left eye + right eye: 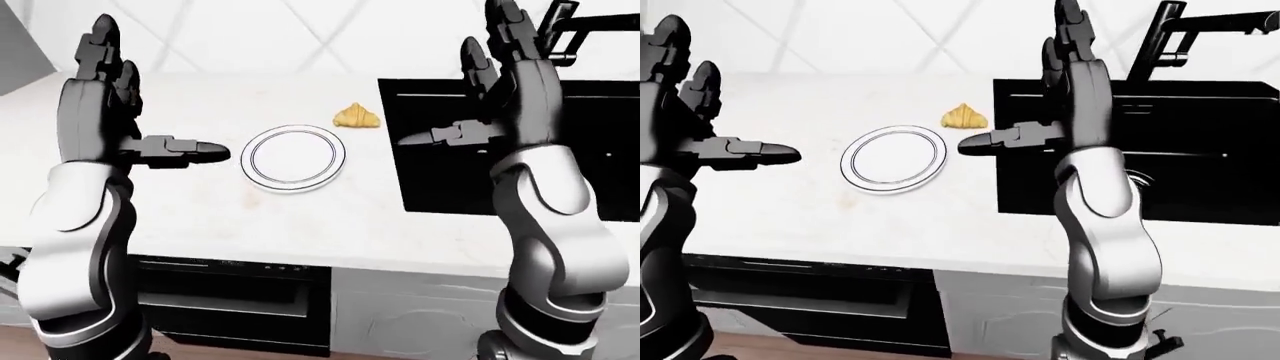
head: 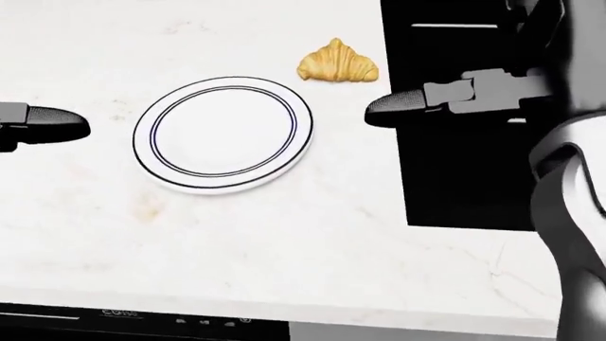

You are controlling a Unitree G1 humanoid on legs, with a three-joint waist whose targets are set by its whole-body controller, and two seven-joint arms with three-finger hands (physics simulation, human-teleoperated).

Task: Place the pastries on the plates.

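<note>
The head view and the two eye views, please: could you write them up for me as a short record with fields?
surface: white counter
plate: empty plate, flat on the counter
pastry: croissant on the counter, up and right of the plate, not on it
sink: black sink at right
left hand: left hand raised, open, holding nothing
right hand: right hand raised, open, holding nothing
task state: pastry not yet plated

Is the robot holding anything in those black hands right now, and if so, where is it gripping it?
Nothing is held. The left hand and right hand are both raised, open and empty. The golden croissant lies on the white marble counter, beside the white round plate.
</note>
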